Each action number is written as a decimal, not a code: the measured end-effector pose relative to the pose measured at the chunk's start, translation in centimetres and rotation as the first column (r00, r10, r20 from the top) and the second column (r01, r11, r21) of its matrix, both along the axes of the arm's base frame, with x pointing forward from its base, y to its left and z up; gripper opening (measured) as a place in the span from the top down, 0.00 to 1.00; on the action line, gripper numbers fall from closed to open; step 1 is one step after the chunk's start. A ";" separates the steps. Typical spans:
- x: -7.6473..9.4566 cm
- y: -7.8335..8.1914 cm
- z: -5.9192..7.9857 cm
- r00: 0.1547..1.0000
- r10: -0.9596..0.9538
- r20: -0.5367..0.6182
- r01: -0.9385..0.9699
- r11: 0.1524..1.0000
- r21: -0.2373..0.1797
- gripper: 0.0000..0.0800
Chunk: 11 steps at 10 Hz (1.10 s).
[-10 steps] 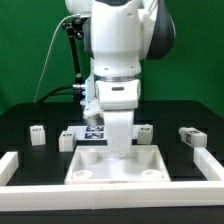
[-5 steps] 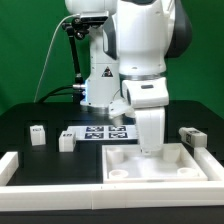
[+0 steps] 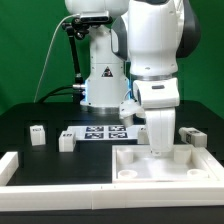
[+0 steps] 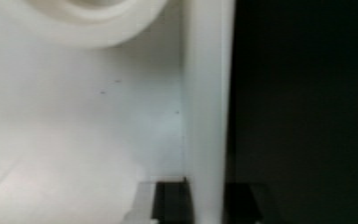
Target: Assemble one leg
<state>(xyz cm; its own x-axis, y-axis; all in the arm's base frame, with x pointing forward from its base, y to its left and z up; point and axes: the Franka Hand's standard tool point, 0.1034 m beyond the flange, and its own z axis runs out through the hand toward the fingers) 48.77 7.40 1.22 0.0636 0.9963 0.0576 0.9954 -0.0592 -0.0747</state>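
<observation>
Green backdrop behind, black worktop (image 3: 20,125) below, and along its near edge a raised white rail (image 3: 50,190). At the exterior view's left you have a small white elongated plastic leg (image 3: 37,134) with a black-and-white tag on one face, standing free on the worktop. A second leg (image 3: 67,141) stands near it, toward the thin flat white marker board (image 3: 100,133). Further right sits the wide flat white tray-like plastic panel (image 3: 200,165) with corner sockets, and the white two-finger gripper (image 3: 160,150) is down at its far wall. In the wrist view the dark fingertips (image 4: 167,205) flank that thin wall with no gap showing, so read it as clamped on the panel, not on any leg. A third leg (image 3: 190,136) lies on the worktop at the far right, behind the panel's corner. Expect each leg to be light, rigid and smooth: it won't crush, but it may slip or topple if you nudge it. Take it across its two flat long sides, near the middle, with the jaws square to those faces. Leave clear the end that enters a socket.
</observation>
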 end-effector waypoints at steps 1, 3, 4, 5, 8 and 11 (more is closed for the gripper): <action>0.0 0.0 0.0 1.000 0.000 0.000 0.000 1.000 0.000 0.92; 0.0 0.0 0.0 1.000 -0.001 0.000 0.001 1.000 0.000 0.92; 0.0 0.0 0.0 1.000 -0.001 -0.001 0.001 1.000 0.000 0.91; 0.0 -0.1 0.0 1.000 -0.001 -0.001 0.001 1.000 0.000 0.91; 0.0 -0.1 0.0 1.000 -0.002 -0.001 0.002 1.000 0.000 0.44; 0.0 -0.1 0.0 1.000 -0.003 -0.001 0.003 1.000 0.000 0.21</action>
